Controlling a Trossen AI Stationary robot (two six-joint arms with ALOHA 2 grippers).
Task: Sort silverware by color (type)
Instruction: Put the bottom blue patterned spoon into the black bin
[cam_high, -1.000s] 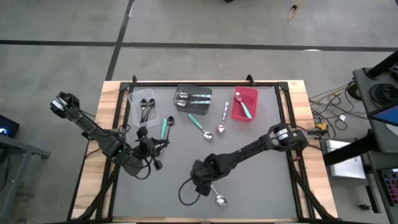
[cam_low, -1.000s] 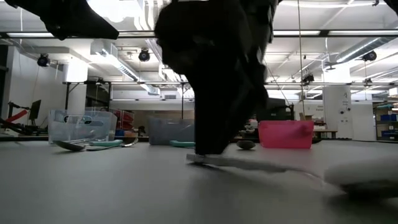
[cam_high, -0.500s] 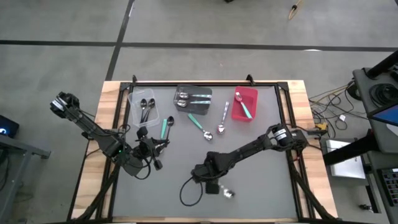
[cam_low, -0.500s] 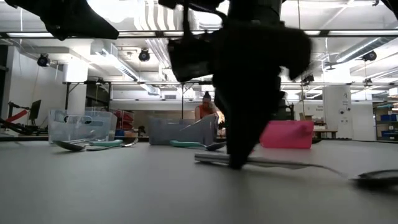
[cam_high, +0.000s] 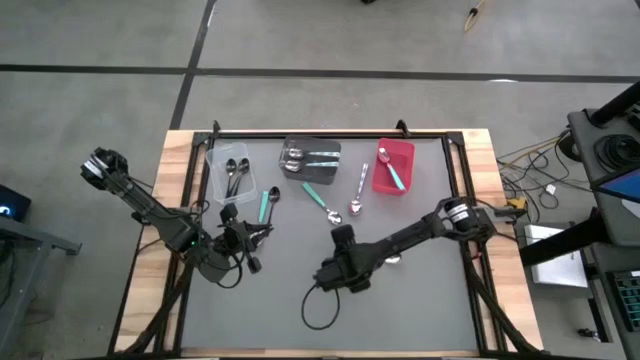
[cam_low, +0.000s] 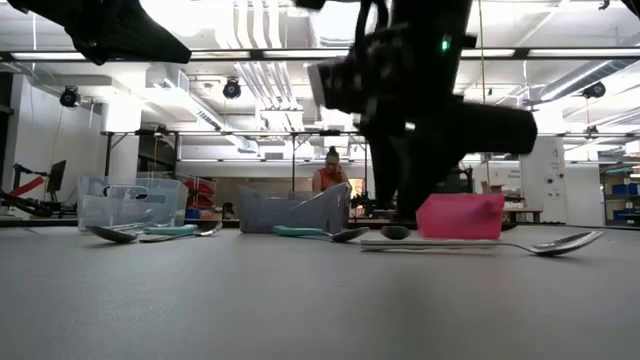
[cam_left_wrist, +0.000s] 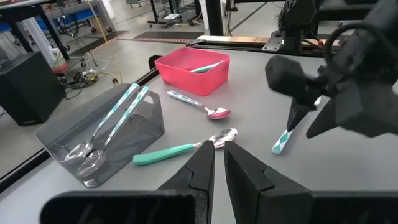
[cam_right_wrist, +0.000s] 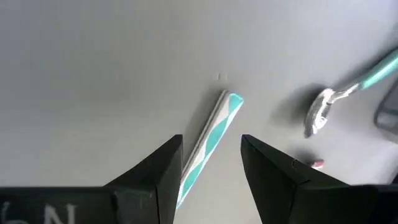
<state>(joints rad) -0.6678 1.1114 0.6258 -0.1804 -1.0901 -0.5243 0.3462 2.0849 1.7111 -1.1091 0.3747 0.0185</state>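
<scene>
R gripper (cam_high: 343, 243) is seen low over mid-table, jaws spread w/ a teal-handled spoon (cam_right_wrist: 208, 142) lying flat between the fingers (cam_right_wrist: 163, 167), not pinched; its bowl shows toward the R side in the low view (cam_low: 568, 242). L gripper (cam_high: 252, 232) is parked at the table's L side, jaws pressed together, nothing held. Rest of silverware: black spoons (cam_high: 234, 171) in the clear bin (cam_high: 214, 162), spoons in the grey bin (cam_high: 335, 152), one teal-handled in the red bin (cam_high: 403, 150). Loose on the table (cam_high: 420, 310): a teal-handled spoon (cam_high: 265, 203) beside the clear bin, another (cam_high: 322, 202) & a silver one (cam_high: 358, 193) between grey & red bins.
</scene>
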